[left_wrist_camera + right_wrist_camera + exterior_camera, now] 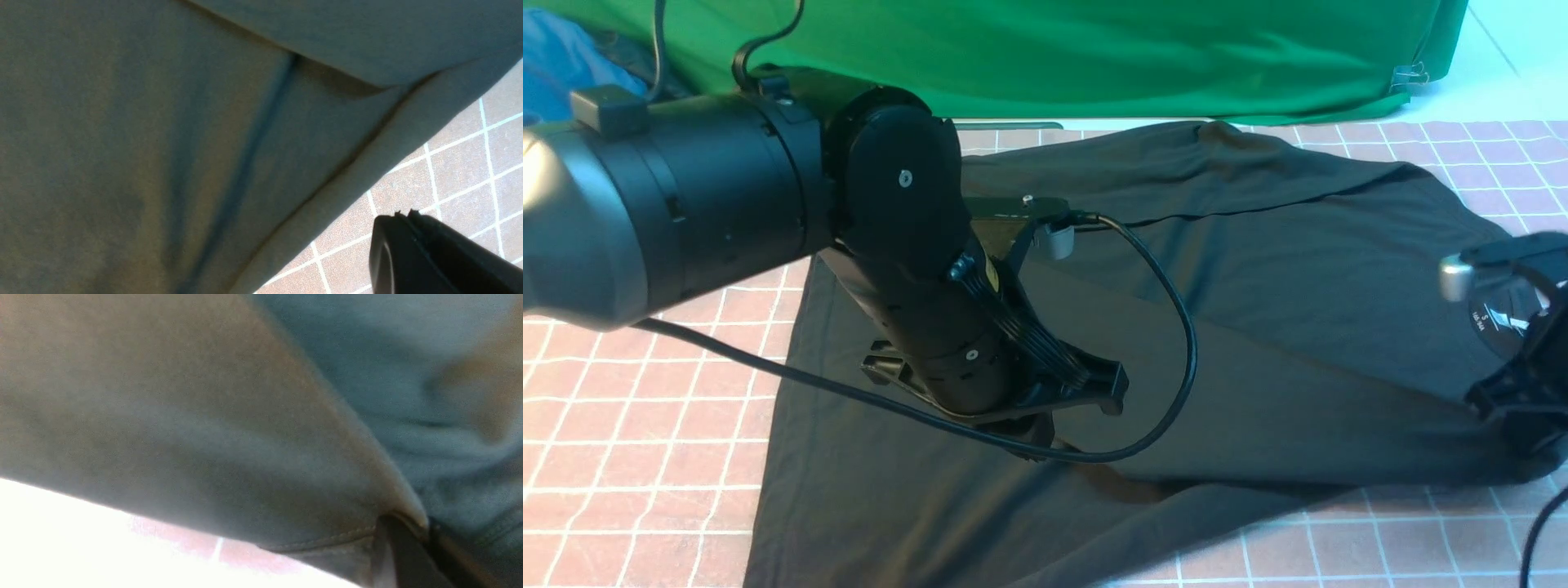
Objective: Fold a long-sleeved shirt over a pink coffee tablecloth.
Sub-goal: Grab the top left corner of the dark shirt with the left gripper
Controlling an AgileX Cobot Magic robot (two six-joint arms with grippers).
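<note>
The black long-sleeved shirt (1298, 310) lies spread across the pink coffee tablecloth (645, 425), a layer folded over along its far side. My left gripper (1037, 437) points down over the shirt's middle. In the left wrist view its jaws (404, 214) are shut and empty, with the shirt's edge (143, 143) and the pink grid (457, 171) behind them. My right gripper (1523, 429) sits at the shirt's right edge. In the right wrist view it (425, 531) is shut on a fold of the shirt near its shoulder, with the tablecloth (245, 553) below. The small neck print is partly visible beside my right gripper.
A bright green cloth (1094, 57) hangs along the back. A blue garment (556, 57) lies at the far left. The left arm's black cable (1176, 343) loops low over the shirt. The large left arm body (686, 204) blocks the upper left.
</note>
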